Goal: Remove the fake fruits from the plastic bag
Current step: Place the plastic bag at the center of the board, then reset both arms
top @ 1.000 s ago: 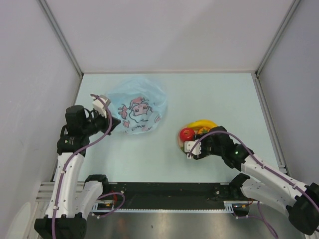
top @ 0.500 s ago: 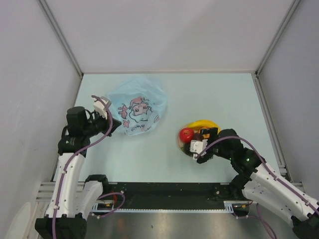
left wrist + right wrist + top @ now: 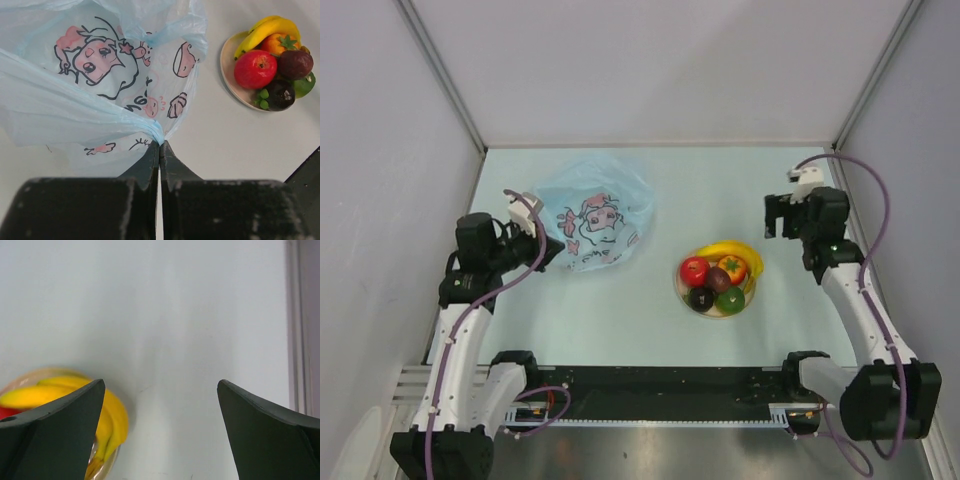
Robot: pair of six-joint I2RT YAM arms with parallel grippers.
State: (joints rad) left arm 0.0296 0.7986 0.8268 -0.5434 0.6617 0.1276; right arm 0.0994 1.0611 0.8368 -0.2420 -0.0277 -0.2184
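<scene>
Blue crinkled bag (image 3: pixel 75 112) pinched by left hand (image 3: pixel 160 148); glossy fruits (image 3: pixel 256 69).

The right tool (image 3: pixel 776 217) has pulled off the round beige plate (image 3: pixel 224 60) — away to the tabletop's (image 3: pixel 620 320) far right side.
</scene>
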